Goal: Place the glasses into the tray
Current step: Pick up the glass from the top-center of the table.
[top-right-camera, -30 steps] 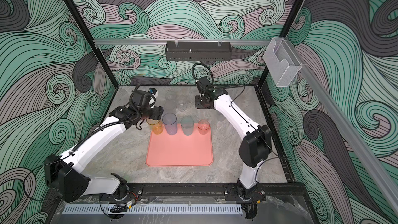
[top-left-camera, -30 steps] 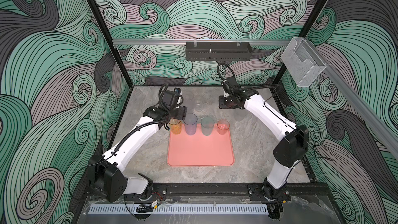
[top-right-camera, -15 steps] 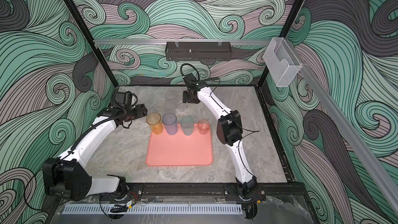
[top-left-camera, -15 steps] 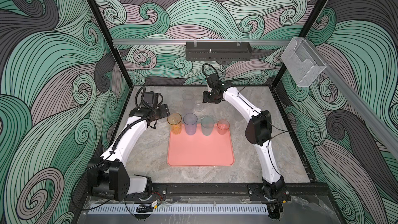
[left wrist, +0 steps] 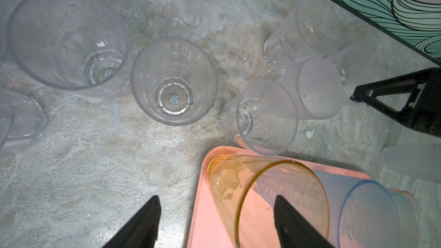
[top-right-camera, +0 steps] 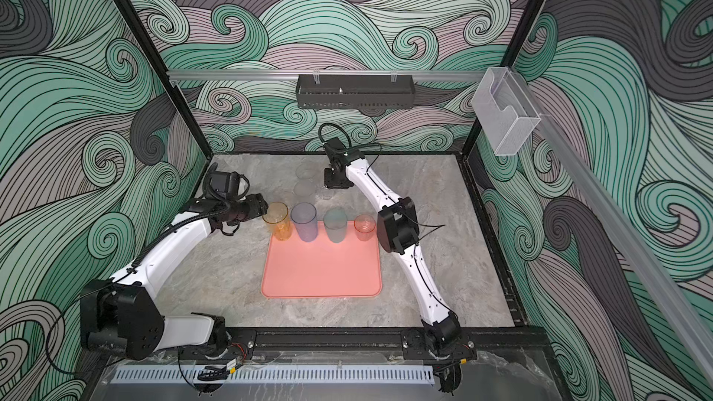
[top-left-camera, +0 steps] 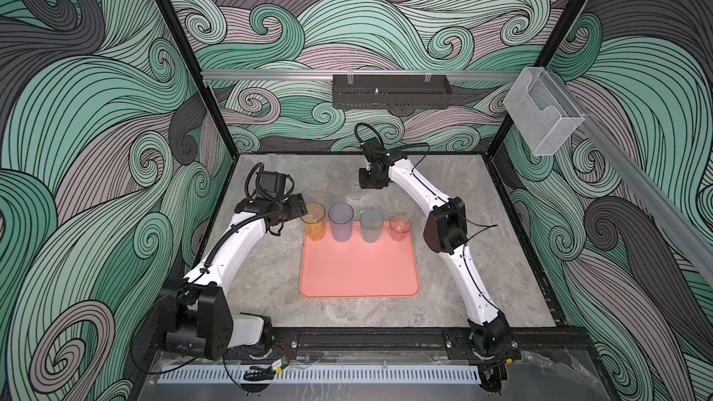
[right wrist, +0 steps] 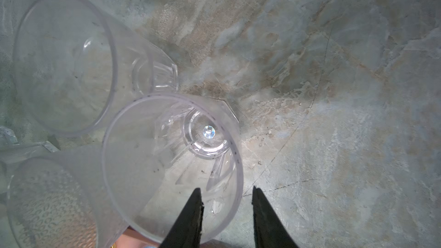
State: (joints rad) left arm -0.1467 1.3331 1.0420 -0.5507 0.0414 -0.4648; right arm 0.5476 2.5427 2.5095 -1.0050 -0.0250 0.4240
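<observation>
The salmon-pink tray carries a row of glasses along its far edge: amber, blue-violet, teal and a short reddish one. Several clear glasses stand on the table behind it. My left gripper is open beside the amber glass, gripping nothing. My right gripper hangs over a clear glass. One finger is inside its rim and one outside, with a gap on both sides of the wall.
More clear glasses crowd the back of the table, one of them frosted and dimpled. A black perforated basket hangs on the back wall and a clear box on the right rail. Patterned walls close in the table.
My left gripper has drawn back from the amber glass, which stays on the tray. My right arm has swung left over the clear glasses and its jaws have narrowed around one rim.
</observation>
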